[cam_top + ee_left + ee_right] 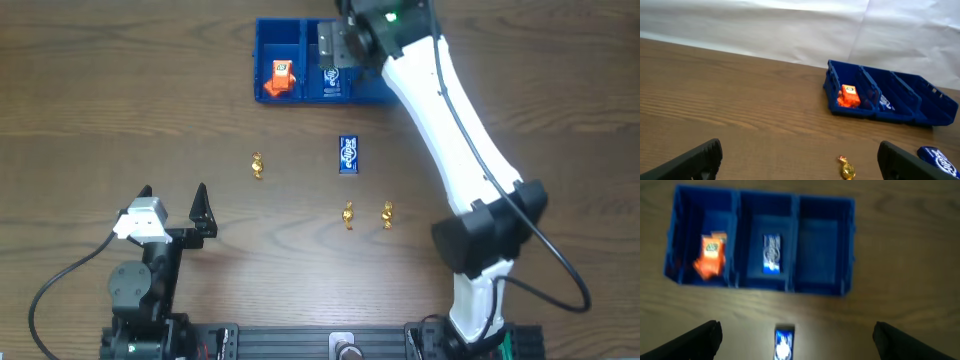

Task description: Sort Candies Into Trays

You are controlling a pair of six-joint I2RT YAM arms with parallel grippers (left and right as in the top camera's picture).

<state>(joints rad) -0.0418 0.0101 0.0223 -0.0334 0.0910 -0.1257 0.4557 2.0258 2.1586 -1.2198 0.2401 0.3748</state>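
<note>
While loose, the blue candy (348, 155) lies lengthwise toward the tray (261, 60).

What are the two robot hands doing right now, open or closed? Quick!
Left gripper: open, holding nothing.
Right gripper: open, holding nothing.

Left gripper (175, 197) sits at 8 o'clock, fingers spread (nothing held). Right arm extends to 12 o'clock; right gripper (335, 45) likewise spread.

wood table (100, 110) | blue tray (261, 60) | blue candy (348, 154) | three gold candies (258, 165) (347, 215) (387, 213)
</note>
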